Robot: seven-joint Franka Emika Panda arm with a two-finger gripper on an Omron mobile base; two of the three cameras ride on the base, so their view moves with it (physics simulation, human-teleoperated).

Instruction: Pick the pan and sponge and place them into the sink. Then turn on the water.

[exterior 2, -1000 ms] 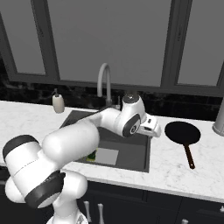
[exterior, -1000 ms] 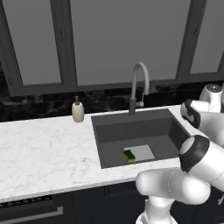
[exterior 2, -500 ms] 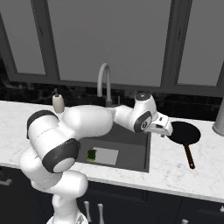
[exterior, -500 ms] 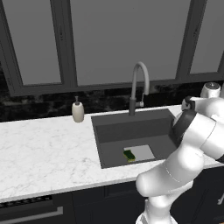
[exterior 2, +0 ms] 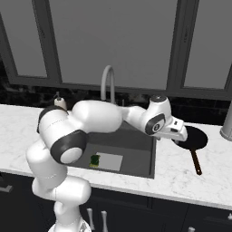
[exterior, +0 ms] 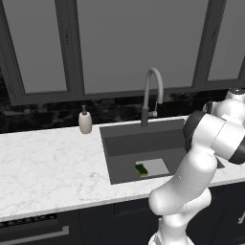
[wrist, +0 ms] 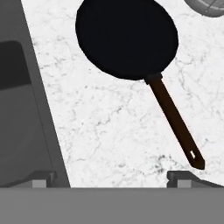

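Note:
The round black pan (exterior 2: 195, 137) lies on the marble counter right of the sink (exterior 2: 144, 159), its brown handle (exterior 2: 195, 162) pointing toward the front edge. My gripper (exterior 2: 179, 135) hovers open at the pan's left rim, with nothing between its fingers. In the hand view the pan (wrist: 127, 37) is at the top, and its handle (wrist: 175, 123) runs down toward my right fingertip (wrist: 180, 176). The gripper (wrist: 111, 178) is over bare counter, with the sink (wrist: 19, 113) at the left. The green and yellow sponge (exterior: 140, 170) (exterior 2: 94, 160) rests on the sink (exterior: 143, 142) floor beside a light grey patch.
A grey gooseneck faucet (exterior: 153, 92) (exterior 2: 107, 81) stands behind the basin. A beige soap dispenser (exterior: 85, 122) stands on the counter to its left. A grey metal vessel (exterior 2: 227, 121) (wrist: 209, 6) stands at the far right, beyond the pan. My white arm spans the sink.
My arm has swung to the right, from above the sink out over the counter to the pan. The gripper stayed open. The sponge and the pan have not moved.

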